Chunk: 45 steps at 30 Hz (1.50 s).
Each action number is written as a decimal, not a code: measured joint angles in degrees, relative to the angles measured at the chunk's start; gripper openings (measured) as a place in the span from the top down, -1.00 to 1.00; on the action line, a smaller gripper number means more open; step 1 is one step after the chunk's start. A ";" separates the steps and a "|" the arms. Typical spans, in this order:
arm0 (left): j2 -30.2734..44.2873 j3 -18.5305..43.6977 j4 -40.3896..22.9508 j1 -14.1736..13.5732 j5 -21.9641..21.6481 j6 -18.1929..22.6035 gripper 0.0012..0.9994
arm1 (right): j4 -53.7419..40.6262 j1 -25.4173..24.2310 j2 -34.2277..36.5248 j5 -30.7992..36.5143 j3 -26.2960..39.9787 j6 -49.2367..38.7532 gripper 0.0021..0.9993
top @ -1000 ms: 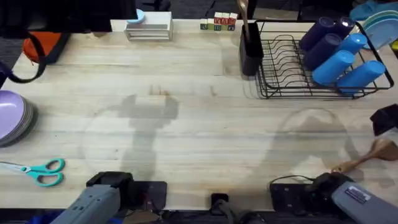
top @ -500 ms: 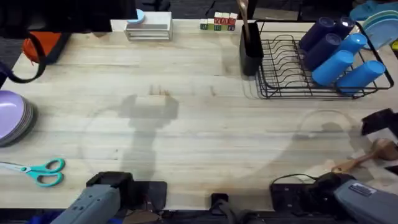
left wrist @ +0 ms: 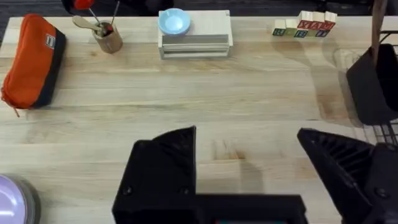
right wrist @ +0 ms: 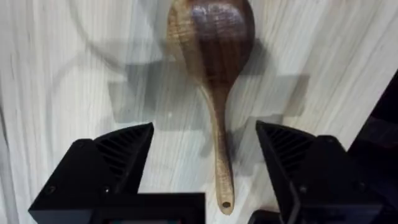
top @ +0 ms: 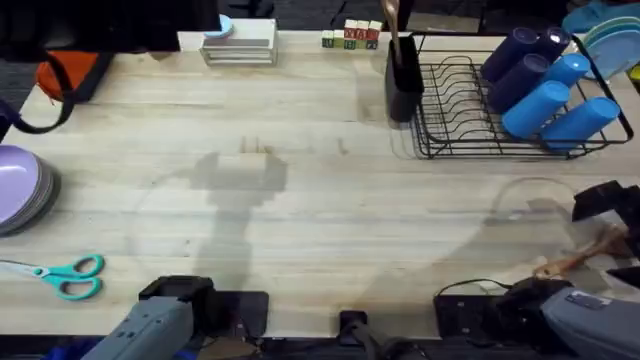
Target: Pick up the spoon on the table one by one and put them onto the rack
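The right gripper (right wrist: 205, 180) is hovering over a wooden spoon (right wrist: 214, 74) lying flat on the table (top: 320, 200), its 2 fingers (right wrist: 106, 168) spread wide and straddling the slim handle without touching it. In the right wrist view the handle is running down the middle of the gap, with the oval bowl lying beyond the fingertips at the top centre of the frame. In the overhead view the same spoon (top: 585, 255) is sitting at the lower right edge of the frame, with the right gripper (top: 605, 215) showing as a dark shape partly covering its bowl end.

The rack (top: 500, 110) is standing at the upper right of the overhead frame, holding what appear to be 6 blue cups (top: 545, 85), though the stack is hard to separate. Its tall black utensil holder (top: 403, 75) is already carrying 1 wooden handle. Elsewhere 1 pair of teal scissors (top: 65, 275) is lying at the lower left, and a stack of purple plates (top: 20, 190) is sitting at the left edge.

The left gripper (left wrist: 249, 180) is waiting with its fingers wide apart above bare table, in the lower part of the left wrist view.

Compared with 1 second earlier, the right gripper is sitting farther in from the right edge of the overhead frame and now overlapping the spoon, which is lying where it lay.
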 joint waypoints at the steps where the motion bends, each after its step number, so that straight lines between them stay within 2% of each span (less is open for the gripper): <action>1: 0.00 0.00 0.00 0.00 0.01 0.00 -0.99 | 0.07 0.00 0.00 -0.19 0.00 1.35 -0.99; 6: 0.00 0.00 0.00 0.00 0.01 0.00 -0.99 | 0.54 -0.02 0.00 -0.27 0.00 3.97 -0.99; 13: 0.00 0.00 0.00 0.00 0.00 0.00 -0.99 | 1.45 -0.02 0.16 -3.68 0.00 6.04 -0.99; 21: 0.00 0.00 0.00 0.00 -0.01 0.00 -0.99 | 3.59 0.00 2.89 -4.29 0.00 9.41 -0.99; 22: 0.00 0.00 0.00 0.00 0.01 0.00 -0.99 | 3.61 -0.02 3.94 -3.81 0.11 10.31 -0.84; 26: 0.00 0.00 0.00 0.00 -0.01 0.00 -0.99 | 3.04 -0.20 5.06 -2.16 0.53 11.09 -0.46; 29: 0.00 0.00 0.00 0.00 0.01 0.00 -0.99 | 2.47 -0.42 5.81 -0.96 1.04 11.47 -0.08; 33: 0.00 0.00 0.00 0.00 0.01 0.00 -0.99 | 2.52 -0.50 6.01 -0.50 1.22 11.64 0.33; 34: 0.00 0.00 0.02 0.00 0.01 0.00 -0.99 | 2.60 -0.50 6.01 -0.21 1.22 11.61 0.67; 36: 0.00 0.00 0.00 0.00 0.01 0.00 -0.99 | 2.71 -0.50 6.01 -0.14 1.25 11.61 0.88; 45: 0.00 0.00 0.00 0.00 0.01 0.00 -0.99 | 2.82 -0.55 6.01 -0.16 1.36 11.56 0.93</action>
